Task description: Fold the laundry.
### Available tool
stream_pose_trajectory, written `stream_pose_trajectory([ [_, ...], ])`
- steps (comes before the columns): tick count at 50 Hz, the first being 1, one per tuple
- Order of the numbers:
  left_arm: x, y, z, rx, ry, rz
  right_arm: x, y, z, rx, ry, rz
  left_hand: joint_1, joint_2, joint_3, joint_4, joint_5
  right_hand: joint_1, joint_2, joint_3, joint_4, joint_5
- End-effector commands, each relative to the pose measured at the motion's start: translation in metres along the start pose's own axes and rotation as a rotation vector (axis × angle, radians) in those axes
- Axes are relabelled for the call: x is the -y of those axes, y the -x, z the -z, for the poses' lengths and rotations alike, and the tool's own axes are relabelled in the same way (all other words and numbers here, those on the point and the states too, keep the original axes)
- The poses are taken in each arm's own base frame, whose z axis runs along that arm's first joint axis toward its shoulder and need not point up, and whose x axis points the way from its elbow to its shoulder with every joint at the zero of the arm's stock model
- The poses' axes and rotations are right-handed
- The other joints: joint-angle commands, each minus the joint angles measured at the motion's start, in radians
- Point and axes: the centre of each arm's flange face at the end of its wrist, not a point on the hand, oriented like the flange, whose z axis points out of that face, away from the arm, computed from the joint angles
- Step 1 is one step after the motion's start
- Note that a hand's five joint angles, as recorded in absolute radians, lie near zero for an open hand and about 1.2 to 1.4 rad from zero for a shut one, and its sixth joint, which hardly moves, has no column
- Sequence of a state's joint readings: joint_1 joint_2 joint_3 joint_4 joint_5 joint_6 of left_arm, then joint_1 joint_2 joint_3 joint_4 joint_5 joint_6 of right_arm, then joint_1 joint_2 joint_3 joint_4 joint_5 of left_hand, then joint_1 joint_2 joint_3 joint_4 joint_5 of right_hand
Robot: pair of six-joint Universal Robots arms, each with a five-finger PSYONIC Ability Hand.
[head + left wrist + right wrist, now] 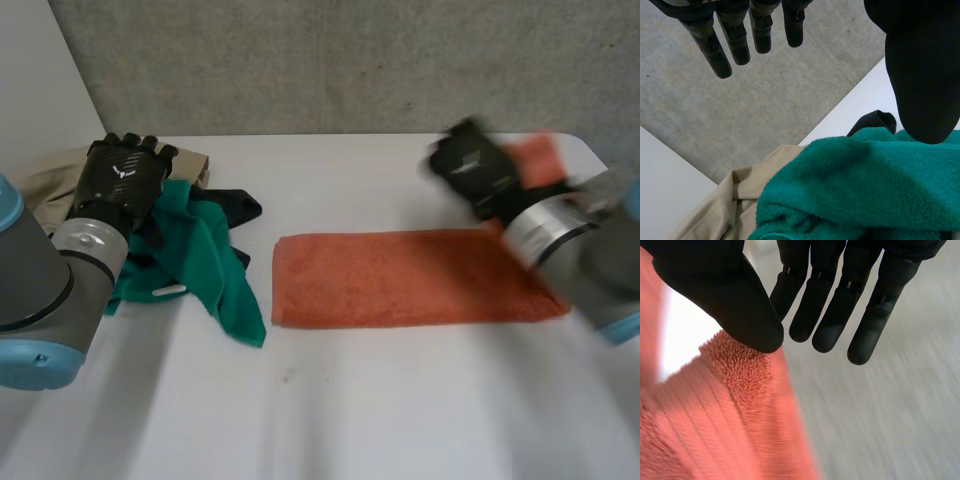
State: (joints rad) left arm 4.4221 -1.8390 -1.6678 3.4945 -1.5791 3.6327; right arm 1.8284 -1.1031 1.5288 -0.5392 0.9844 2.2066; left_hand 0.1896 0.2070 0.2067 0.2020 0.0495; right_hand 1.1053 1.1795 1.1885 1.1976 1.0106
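The towel (400,275) lies flat on the table (380,400), one long orange strip whose long axis runs straight across from my right hand (478,170) toward my left. Its near end is at my right hand, and one corner of that end is lifted off the table, caught between my thumb (740,315) and my straight fingers (830,325); the pile of the cloth comes up right under the thumb tip. The rest of the strip trails away below my palm, and its far short edge ends just short of the heap by my other arm. As I judge it, the fold turns on that axis: the held corner has to travel along the length of the strip, away from my right side, until it lands on the far end. The right hand is plainly the one placed for that, since it is on the towel. My left hand (120,180) is well apart from it, fingers loose and spread, holding nothing, hovering over a green cloth (215,270). That cloth is bunched under its palm, with a tan cloth (50,180) beyond its fingertips and a black cloth (235,205) peeking out on the towel side.
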Motion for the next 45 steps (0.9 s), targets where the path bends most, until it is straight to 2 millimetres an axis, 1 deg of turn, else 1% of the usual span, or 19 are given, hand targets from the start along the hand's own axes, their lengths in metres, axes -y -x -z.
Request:
stream_pose_trajectory([
  [1,-0.006,-0.002,0.003,-0.006,0.011,0.002,0.059,0.109,0.009,0.253,-0.195,0.029,-0.015,-0.032,-0.032,-0.027,-0.049,0.291,0.217,0.208,0.199,0.211],
  [3,-0.008,-0.003,0.004,-0.009,0.011,0.002,0.06,0.126,0.01,0.292,-0.185,0.055,-0.015,-0.032,-0.032,-0.027,-0.049,0.291,0.217,0.208,0.199,0.211],
  [5,-0.008,-0.003,0.003,-0.008,0.008,0.002,0.062,0.129,0.008,0.3,-0.171,0.083,-0.015,-0.032,-0.032,-0.027,-0.049,0.291,0.217,0.208,0.199,0.211],
  [6,-0.008,-0.003,0.003,-0.009,0.009,0.002,0.061,0.128,0.007,0.295,-0.163,0.087,-0.015,-0.032,-0.032,-0.027,-0.049,0.212,0.138,0.129,0.12,0.132],
  [7,-0.008,-0.003,0.003,-0.011,0.008,0.002,0.06,0.125,0.006,0.288,-0.147,0.086,-0.015,-0.032,-0.032,-0.027,-0.049,-0.1,-0.174,-0.183,-0.192,-0.18],
  [8,-0.008,-0.003,0.003,-0.01,0.009,0.002,0.057,0.122,0.004,0.272,-0.107,0.069,-0.015,-0.032,-0.032,-0.027,-0.049,-0.841,-0.915,-0.924,-0.933,-0.921],
  [9,-0.008,-0.003,0.003,-0.01,0.009,0.002,0.054,0.12,0.004,0.263,-0.085,0.051,-0.015,-0.032,-0.032,-0.027,-0.049,-0.931,-1.005,-1.014,-1.023,-1.011],
  [10,-0.008,-0.003,0.003,-0.009,0.007,0.002,0.053,0.119,0.003,0.253,-0.067,0.029,-0.015,-0.032,-0.032,-0.027,-0.049,-0.931,-1.005,-1.014,-1.023,-1.011],
  [14,-0.007,-0.002,0.002,-0.008,0.001,0.002,0.05,0.085,0.0,0.155,0.0,-0.128,-0.015,-0.032,-0.032,-0.027,-0.049,-0.931,-1.005,-1.014,-1.023,-1.011],
  [15,-0.006,-0.002,0.002,-0.008,-0.004,0.002,0.048,0.071,0.0,0.12,0.018,-0.212,-0.015,-0.032,-0.032,-0.027,-0.049,-0.931,-1.005,-1.014,-1.023,-1.011],
  [19,-0.003,-0.005,0.001,-0.013,-0.018,0.002,0.038,0.04,0.006,0.041,0.064,-0.399,-0.015,-0.032,-0.032,-0.027,-0.049,-0.931,-1.005,-1.014,-1.023,-1.011],
  [21,-0.001,-0.007,0.001,-0.02,-0.025,0.003,0.034,0.033,0.008,0.022,0.078,-0.455,-0.015,-0.032,-0.032,-0.027,-0.049,-0.931,-1.005,-1.014,-1.023,-1.011],
  [26,0.004,-0.023,0.005,-0.06,-0.048,0.003,0.021,0.031,0.016,0.009,0.151,-0.526,-0.015,-0.032,-0.032,-0.027,-0.049,-0.931,-1.005,-1.014,-1.023,-1.011],
  [30,0.01,-0.044,0.01,-0.123,-0.079,0.009,0.01,0.032,0.023,0.002,0.248,-0.541,-0.015,-0.032,-0.032,-0.027,-0.049,-0.931,-1.005,-1.014,-1.023,-1.011],
  [34,0.011,-0.079,0.018,-0.259,-0.103,0.027,-0.001,0.031,0.032,-0.006,0.351,-0.568,-0.015,-0.032,-0.032,-0.027,-0.049,-0.931,-1.005,-1.014,-1.023,-1.011],
  [35,0.013,-0.095,0.022,-0.33,-0.121,0.039,-0.006,0.031,0.035,-0.009,0.386,-0.58,0.078,0.061,0.061,0.066,0.044,-0.931,-1.005,-1.014,-1.023,-1.011],
  [38,0.013,-0.117,0.026,-0.43,-0.136,0.059,-0.011,0.03,0.038,-0.018,0.428,-0.599,0.194,0.176,0.177,0.181,0.159,-0.931,-1.005,-1.014,-1.023,-1.011],
  [39,0.014,-0.13,0.027,-0.487,-0.145,0.069,-0.014,0.03,0.04,-0.025,0.445,-0.617,0.273,0.255,0.255,0.26,0.238,-0.931,-1.005,-1.014,-1.023,-1.011],
  [45,0.005,-0.166,0.017,-0.59,-0.111,0.071,-0.023,0.028,0.046,-0.052,0.491,-0.694,0.435,0.417,0.418,0.422,0.4,-0.931,-1.005,-1.014,-1.023,-1.011],
])
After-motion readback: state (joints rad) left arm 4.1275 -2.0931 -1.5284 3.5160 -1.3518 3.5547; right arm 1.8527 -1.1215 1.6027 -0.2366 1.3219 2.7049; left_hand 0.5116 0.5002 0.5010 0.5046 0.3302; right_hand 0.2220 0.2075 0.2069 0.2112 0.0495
